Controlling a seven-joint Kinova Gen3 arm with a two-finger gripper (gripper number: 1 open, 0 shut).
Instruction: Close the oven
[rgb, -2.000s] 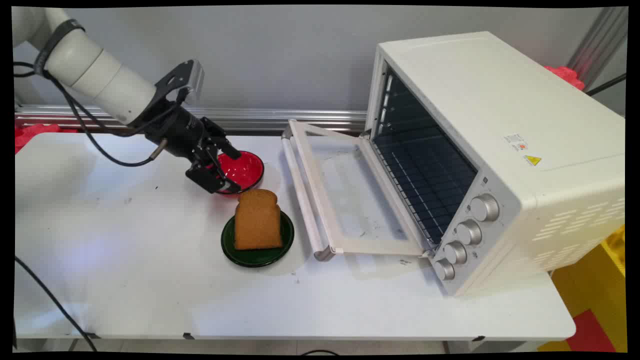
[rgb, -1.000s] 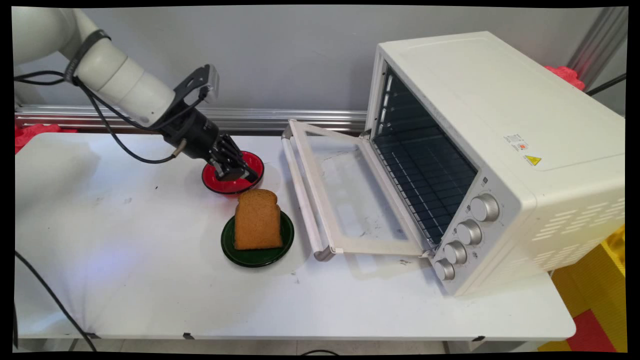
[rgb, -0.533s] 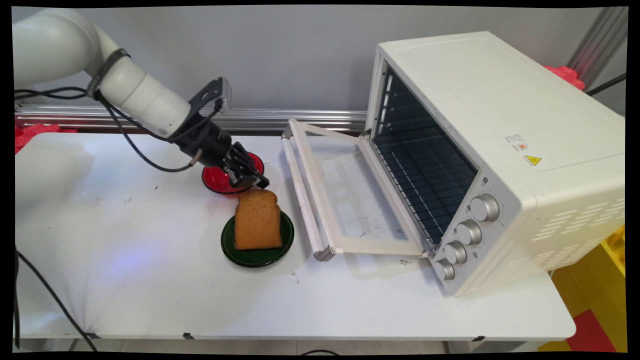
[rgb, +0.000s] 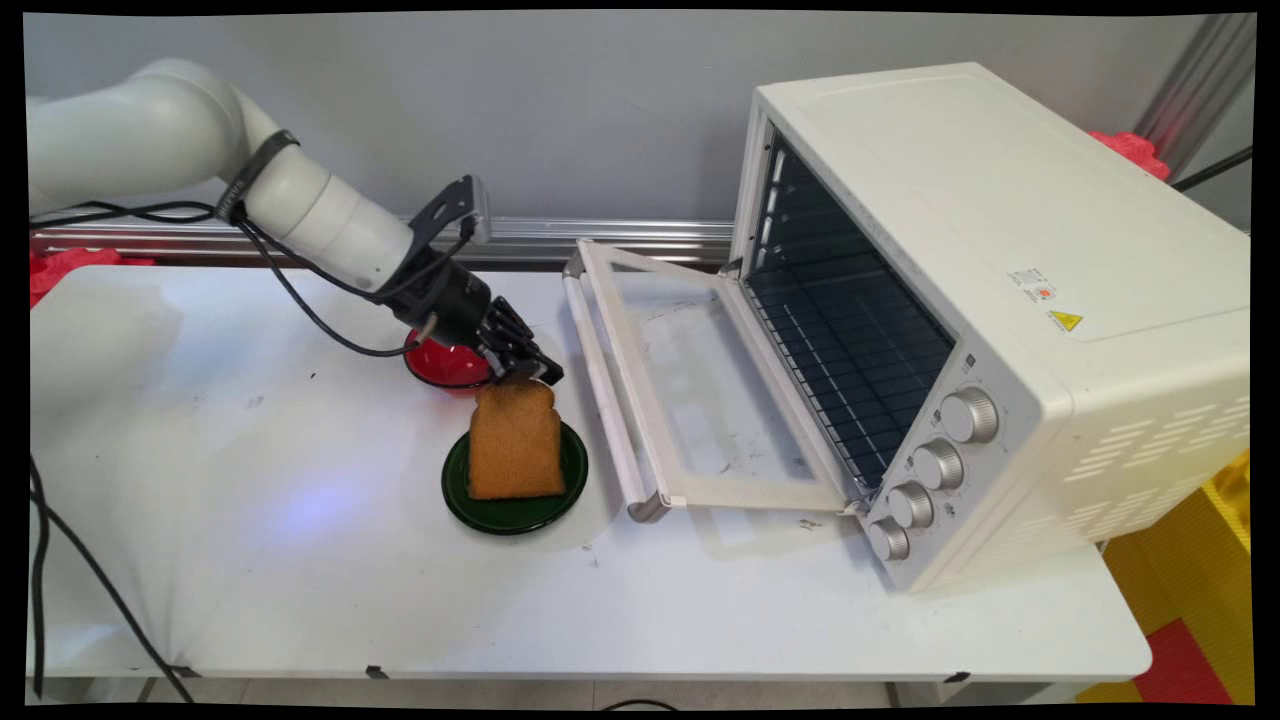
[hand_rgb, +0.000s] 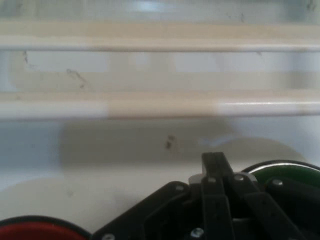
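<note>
Arm's swung over from the red bowl (rgb: 450, 365); gripper (rgb: 535, 372) now sits at the bread slice's (rgb: 514, 440) top edge, fingers pinched together, holding nothing. Bread's untouched on its green plate (rgb: 560, 495) just below; oven (rgb: 990, 300) open beyond.

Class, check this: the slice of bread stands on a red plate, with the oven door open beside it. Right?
Not quite. The main view shows the bread standing on the green plate; the red bowl sits behind it. The oven door is indeed open beside it.

Bright, even overhead light, soft shadows on the table (rgb: 300, 580); blurry, washed-out hand view.
</note>
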